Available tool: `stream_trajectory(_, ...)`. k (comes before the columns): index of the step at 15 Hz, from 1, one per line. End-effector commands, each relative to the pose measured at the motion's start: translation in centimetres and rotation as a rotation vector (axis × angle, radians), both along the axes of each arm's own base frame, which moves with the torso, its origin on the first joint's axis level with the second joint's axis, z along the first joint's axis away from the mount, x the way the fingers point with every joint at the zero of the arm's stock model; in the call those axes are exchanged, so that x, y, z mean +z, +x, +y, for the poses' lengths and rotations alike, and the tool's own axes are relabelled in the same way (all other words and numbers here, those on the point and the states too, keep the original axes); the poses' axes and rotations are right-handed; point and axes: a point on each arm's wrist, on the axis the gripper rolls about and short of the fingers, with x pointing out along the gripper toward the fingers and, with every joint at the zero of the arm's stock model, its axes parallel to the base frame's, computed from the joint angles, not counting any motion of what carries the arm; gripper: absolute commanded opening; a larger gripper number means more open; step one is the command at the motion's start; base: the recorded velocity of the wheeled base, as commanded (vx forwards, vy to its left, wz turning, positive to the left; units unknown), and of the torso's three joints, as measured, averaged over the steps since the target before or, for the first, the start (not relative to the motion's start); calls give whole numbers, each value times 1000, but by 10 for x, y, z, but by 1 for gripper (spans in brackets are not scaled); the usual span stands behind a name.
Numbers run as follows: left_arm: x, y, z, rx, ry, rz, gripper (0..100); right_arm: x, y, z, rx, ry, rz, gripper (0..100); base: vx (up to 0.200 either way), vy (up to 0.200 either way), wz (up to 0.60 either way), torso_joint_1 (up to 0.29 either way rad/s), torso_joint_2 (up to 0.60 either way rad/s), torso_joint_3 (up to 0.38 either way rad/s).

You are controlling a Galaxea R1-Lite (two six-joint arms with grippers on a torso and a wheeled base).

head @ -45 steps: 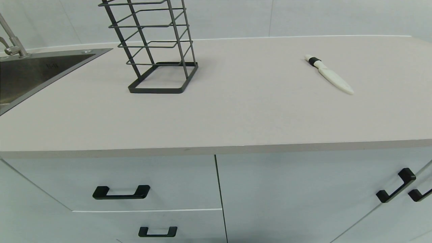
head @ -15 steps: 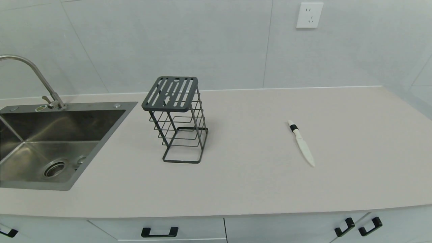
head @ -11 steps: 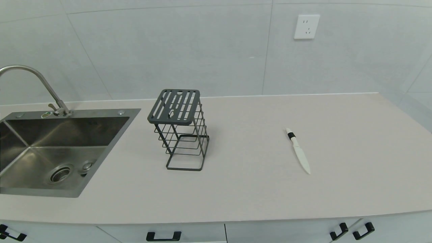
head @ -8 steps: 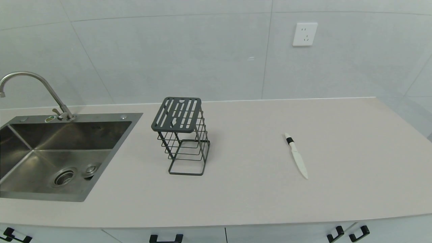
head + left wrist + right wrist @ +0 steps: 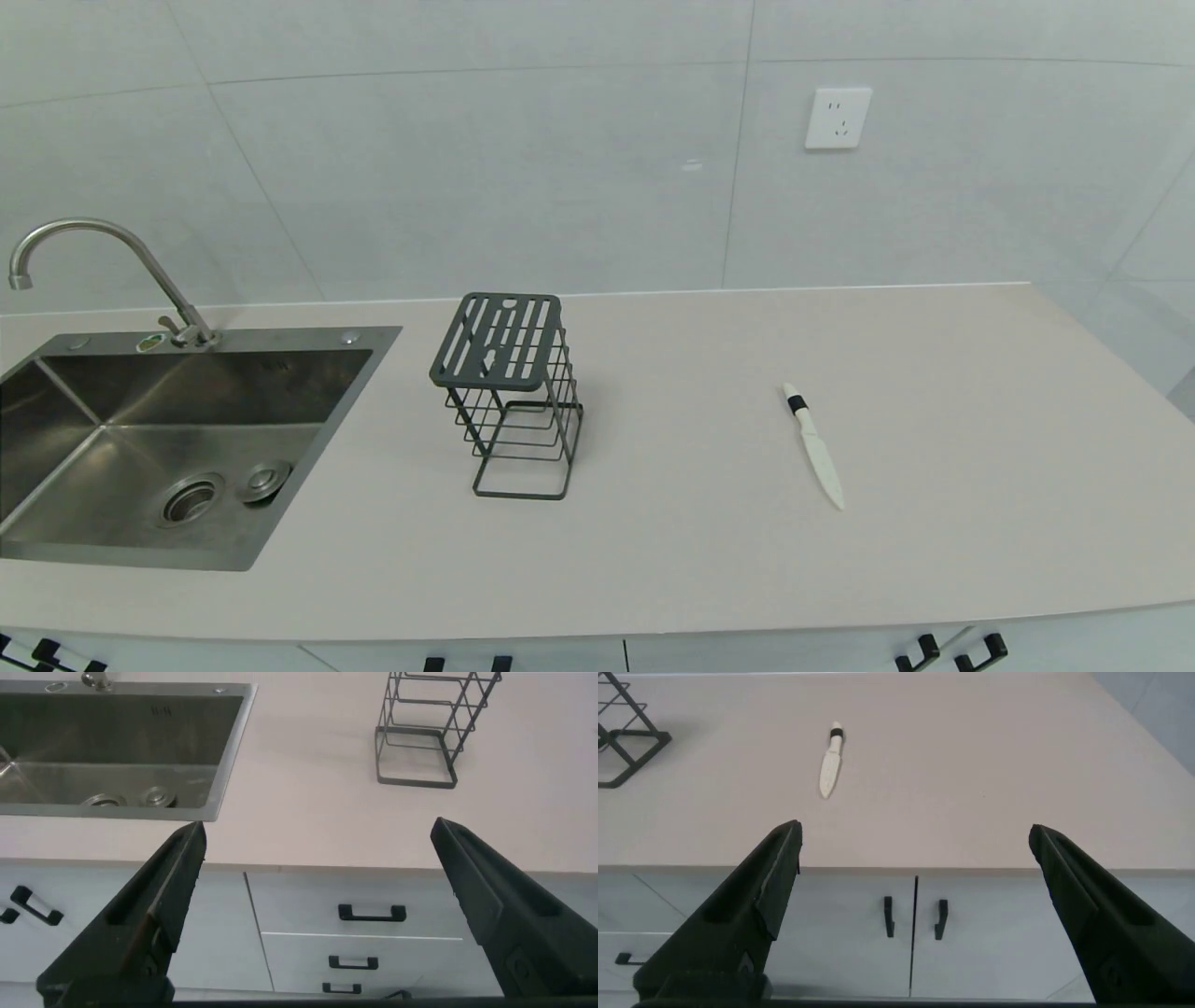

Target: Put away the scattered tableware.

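Both pincers gaped empty, the left pincer facing the rack, the right pincer the knife lying ahead on the tabletop; reaching forward to grip it seemed next.

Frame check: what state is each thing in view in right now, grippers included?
knife: lying flat on the counter, not held.
rack: upright, empty.
sink: empty.
faucet: no water running.
drawers: shut.
cabinet doors: shut.
socket: nothing plugged in.
left gripper: open, holding nothing.
right gripper: open, holding nothing.
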Motion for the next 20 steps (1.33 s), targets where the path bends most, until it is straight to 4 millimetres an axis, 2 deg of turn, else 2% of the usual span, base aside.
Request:
stream_trajectory(1, 0, 0, 0, 1, -1, 1, 100, 0, 0, 0, 1, 0, 1, 100, 0, 0, 0, 0, 0, 0)
stream_trajectory(7, 0, 0, 0, 1, -3, 1, 100, 0, 0, 0, 1, 0, 1, 100, 0, 0, 0, 20, 0, 18)
stream_trajectory(15, 0, 0, 0, -1, -12, 0, 100, 0, 0, 0, 2, 0, 1, 100, 0, 0, 0, 268, -31, 231)
stream_trajectory(20, 0, 0, 0, -1, -14, 0, 100, 0, 0, 0, 4, -1, 1, 100, 0, 0, 0, 66, -16, 49)
